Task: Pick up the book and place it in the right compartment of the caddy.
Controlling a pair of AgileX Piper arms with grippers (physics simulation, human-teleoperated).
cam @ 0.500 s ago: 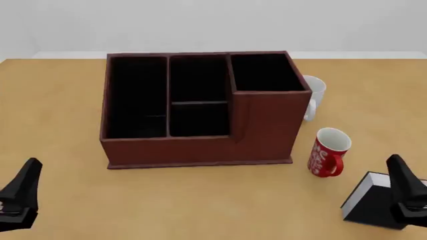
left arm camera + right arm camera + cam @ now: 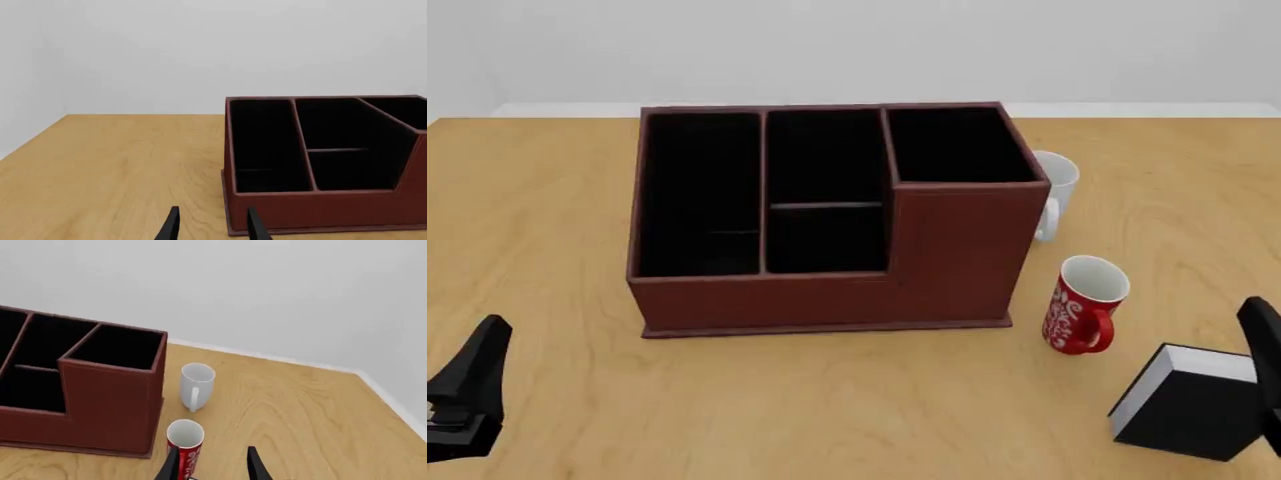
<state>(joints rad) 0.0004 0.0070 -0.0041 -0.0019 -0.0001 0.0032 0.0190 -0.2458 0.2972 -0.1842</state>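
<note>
While the right claw (image 2: pixel 1264 360), fingers spread, hangs just beside the untouched book (image 2: pixel 1190 402) standing on the desk (image 2: pixel 827 400) near the red mug (image 2: pixel 1084 304), the approach step needs it lowered astride the book, the caddy (image 2: pixel 827 215) beyond.

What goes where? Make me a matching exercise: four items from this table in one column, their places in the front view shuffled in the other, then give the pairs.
Items:
1. book
2. red mug
3. white mug
4. caddy

Places:
A. behind the tall right end of the organizer, partly hidden
B. middle of the table
C. near right corner, beside the right arm
D. just right of the organizer's front corner

Pairs: 1-C, 2-D, 3-A, 4-B
</note>
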